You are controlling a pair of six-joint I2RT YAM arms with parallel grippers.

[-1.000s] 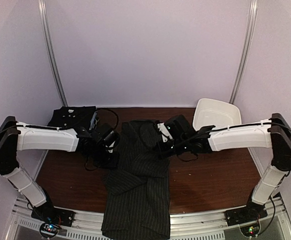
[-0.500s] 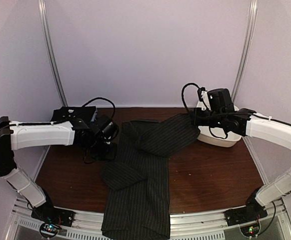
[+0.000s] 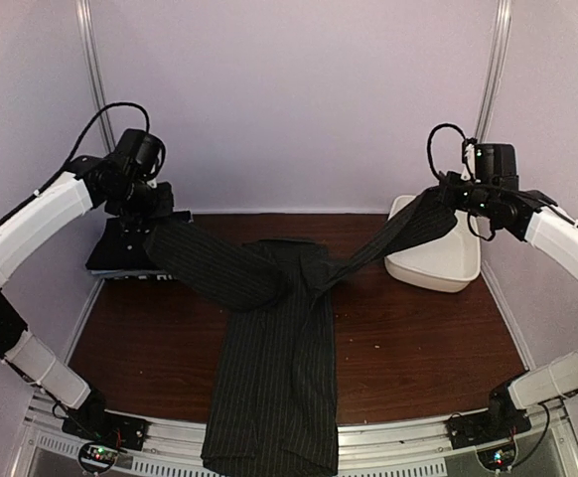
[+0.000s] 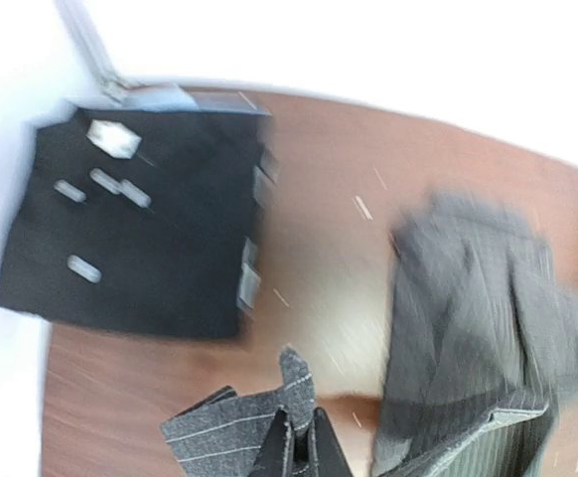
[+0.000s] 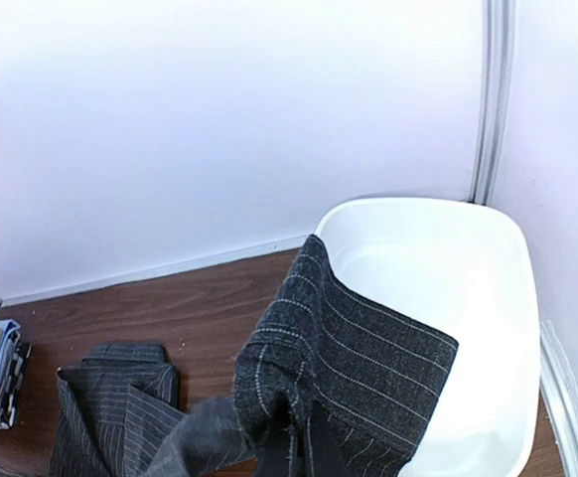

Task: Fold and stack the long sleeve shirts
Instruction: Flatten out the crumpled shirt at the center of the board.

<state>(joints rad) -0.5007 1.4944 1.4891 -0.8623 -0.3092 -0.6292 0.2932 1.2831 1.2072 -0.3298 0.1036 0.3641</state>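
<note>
- Top view: your left pincer (image 3: 150,214) and right pincer (image 3: 450,194) each clench the pinstriped shirt (image 3: 274,378) by a sleeve; its body lies on the bench (image 3: 418,338) between them.
- Left wrist: the pinch on the cuff (image 4: 291,383) looks thin; pulling harder may slip it.
- Right wrist: cloth hangs over the tub (image 5: 507,238) and may snag.

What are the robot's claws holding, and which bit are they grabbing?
Both claws hold the same pinstriped shirt. The left claw pinches the end of one sleeve and the right claw pinches the end of the other.
</note>
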